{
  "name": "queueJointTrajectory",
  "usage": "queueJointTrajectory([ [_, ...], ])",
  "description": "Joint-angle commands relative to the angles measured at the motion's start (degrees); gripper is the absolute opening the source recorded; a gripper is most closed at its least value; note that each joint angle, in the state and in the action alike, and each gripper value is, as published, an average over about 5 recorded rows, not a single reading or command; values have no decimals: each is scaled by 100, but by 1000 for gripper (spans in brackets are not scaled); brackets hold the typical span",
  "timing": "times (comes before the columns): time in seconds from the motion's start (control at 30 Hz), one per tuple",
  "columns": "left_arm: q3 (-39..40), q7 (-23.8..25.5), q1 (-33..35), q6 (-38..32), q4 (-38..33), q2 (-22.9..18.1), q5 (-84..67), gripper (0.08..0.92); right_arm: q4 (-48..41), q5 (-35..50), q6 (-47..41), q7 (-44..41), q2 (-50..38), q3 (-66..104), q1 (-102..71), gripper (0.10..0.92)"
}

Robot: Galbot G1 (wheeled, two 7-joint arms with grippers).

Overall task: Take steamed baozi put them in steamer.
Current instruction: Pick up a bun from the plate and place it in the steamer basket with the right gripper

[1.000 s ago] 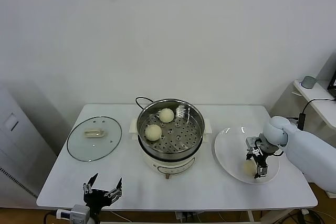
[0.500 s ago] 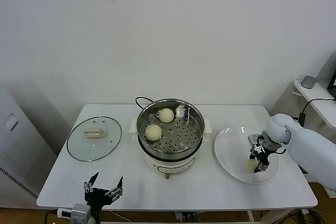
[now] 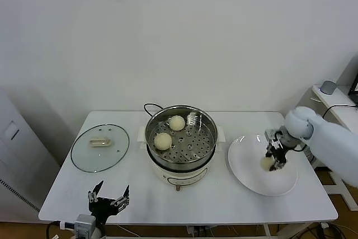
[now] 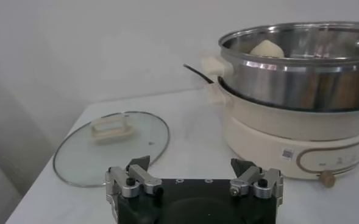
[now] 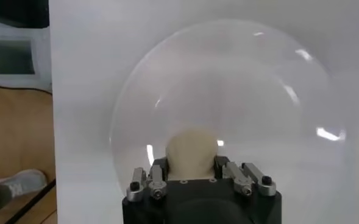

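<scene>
The steamer [image 3: 180, 138] stands mid-table with two baozi in it, one at the back [image 3: 177, 122] and one at the left [image 3: 163, 141]. My right gripper [image 3: 274, 159] is shut on a third baozi [image 3: 267, 163] and holds it over the white plate [image 3: 251, 178]. In the right wrist view the bun [image 5: 191, 152] sits between the fingers with the plate [image 5: 240, 91] below. My left gripper [image 3: 106, 200] is open and empty, low at the table's front left. The left wrist view shows it [image 4: 194, 173] facing the steamer [image 4: 301, 79]. A fourth baozi is not in view.
The round glass lid [image 3: 100, 148] lies flat on the table left of the steamer and also shows in the left wrist view [image 4: 112, 146]. A black cord [image 3: 150, 106] loops behind the steamer. A side shelf [image 3: 333, 102] stands past the table's right edge.
My right gripper has closed on the baozi on the plate's near side and has risen with it toward the plate's middle. The left arm has stayed put.
</scene>
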Motion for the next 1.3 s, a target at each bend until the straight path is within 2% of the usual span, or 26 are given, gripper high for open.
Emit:
queueJointTrajectory([
  [0.03, -1, -122, -16, -75, -65, -280, 368, 823, -336, 1591, -166, -180, 995, -2152, 3057, 458],
  [0.3, -11, -206, -11, -198, -154, -280, 502, 823, -1176, 2824, 99, -249, 2506, -2913, 4062, 458],
  [0.37, -10, -220, -3, -209, -175, -280, 465, 823, -1425, 3213, 602, -287, 2845, -3006, 4055, 457],
  [0.53, -2, -243, 6, -204, -207, -280, 356, 823, -1920, 3972, 2894, -514, 3416, -3394, 3955, 428],
  [0.63, -3, -246, 0, -199, -214, -280, 335, 823, -1554, 3617, 3575, -469, 3383, -3507, 3906, 419],
  [0.93, 42, -248, -38, -191, -190, -280, 338, 823, -148, 1467, 4949, -71, 3048, -3341, 3491, 416],
  [1.13, 64, -249, -36, -187, -188, -280, 346, 823, 721, 721, 5198, 209, 2902, -3273, 3205, 416],
  [1.3, 80, -249, -25, -185, -203, -280, 348, 823, 920, -125, 5524, 362, 2976, -3061, 2911, 418],
])
